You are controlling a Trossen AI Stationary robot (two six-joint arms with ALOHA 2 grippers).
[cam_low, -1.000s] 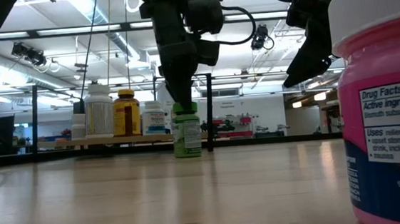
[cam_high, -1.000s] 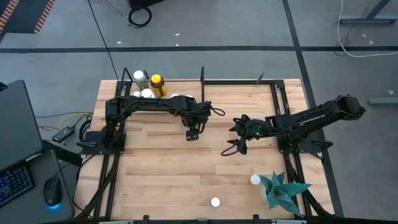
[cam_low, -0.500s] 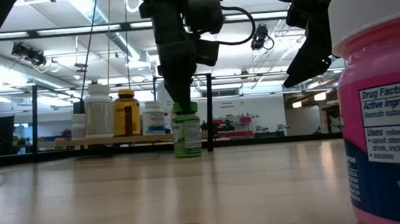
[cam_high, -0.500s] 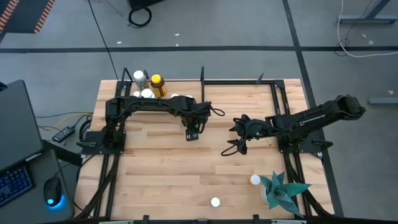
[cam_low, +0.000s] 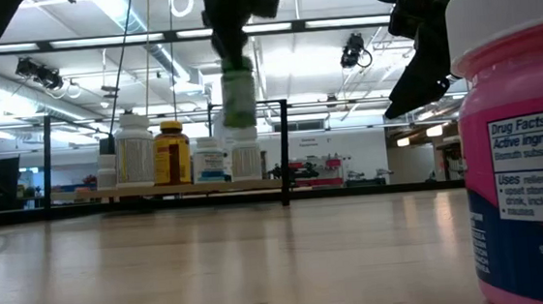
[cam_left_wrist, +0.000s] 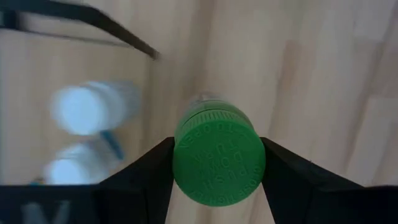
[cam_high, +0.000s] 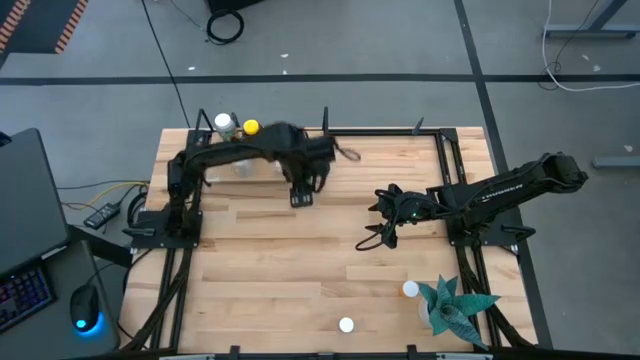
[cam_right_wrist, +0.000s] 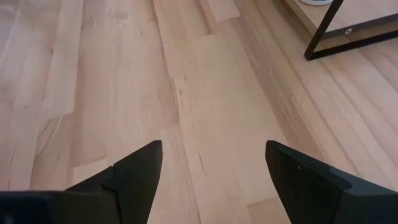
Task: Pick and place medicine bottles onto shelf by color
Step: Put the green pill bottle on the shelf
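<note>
Green-capped bottle (cam_left_wrist: 218, 155) was up in the air in the left tool (cam_high: 303, 190), squeezed tight near the shelf (cam_low: 173, 190) with six bottles on it, while two more waited on the worktop (cam_high: 260, 280) and the right tool (cam_high: 376, 232) hung open.

— Looks like a robotics lab, no?
— Yes: two arms bolted to a wooden surface (cam_high: 260, 260), a keyboard (cam_high: 25, 295) and mouse (cam_high: 84, 310) alongside, bare grey floor (cam_high: 380, 40), strip lights (cam_low: 109, 4) overhead.
</note>
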